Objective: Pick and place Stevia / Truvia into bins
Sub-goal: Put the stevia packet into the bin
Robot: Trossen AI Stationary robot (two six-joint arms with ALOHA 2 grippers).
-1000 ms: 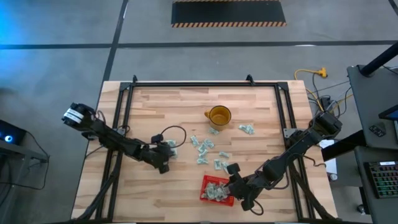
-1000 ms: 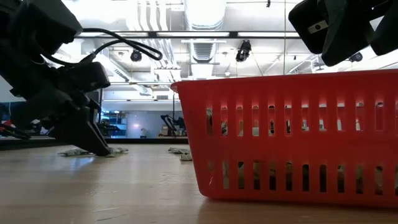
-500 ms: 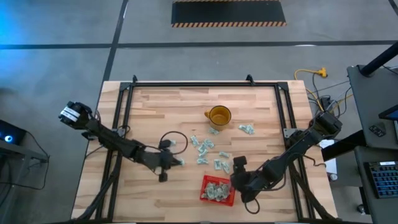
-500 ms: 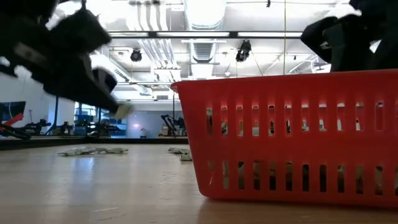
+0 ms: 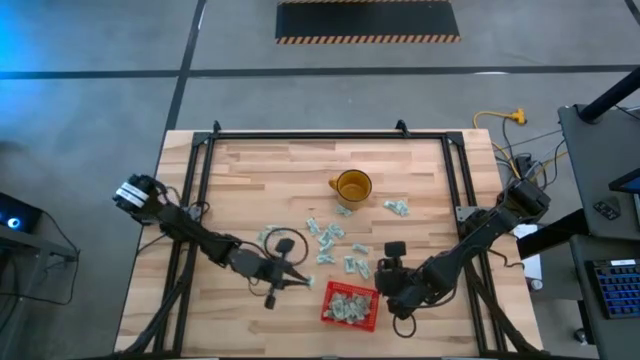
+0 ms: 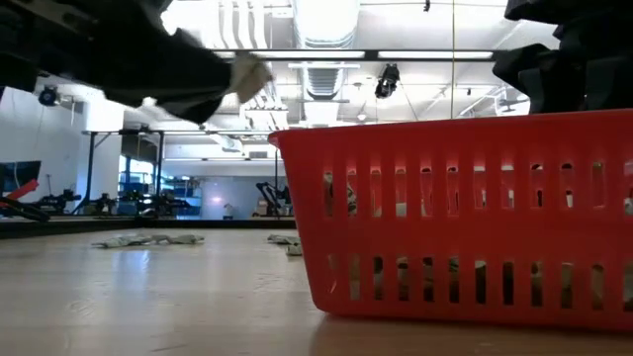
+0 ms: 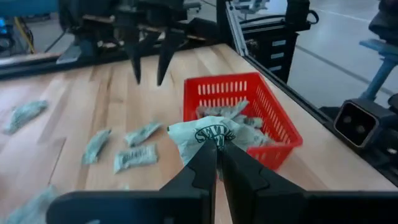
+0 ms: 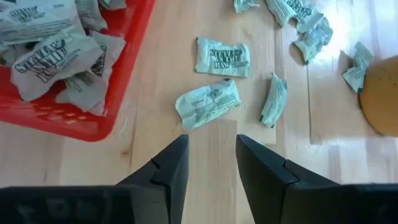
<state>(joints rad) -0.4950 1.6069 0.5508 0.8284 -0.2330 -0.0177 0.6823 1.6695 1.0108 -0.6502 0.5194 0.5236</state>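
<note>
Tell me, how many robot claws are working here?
2. The left claw grips a pale green paper packet beside the red mesh plastic basket; the right claw hangs open above loose packets.

High view straight down, low view level and close to red basket (image 6: 455, 218), both wrist views share it.

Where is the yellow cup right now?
In the high view the yellow mug stands upright on the table, near its far middle, beyond the scattered packets and well away from the red basket.
</note>
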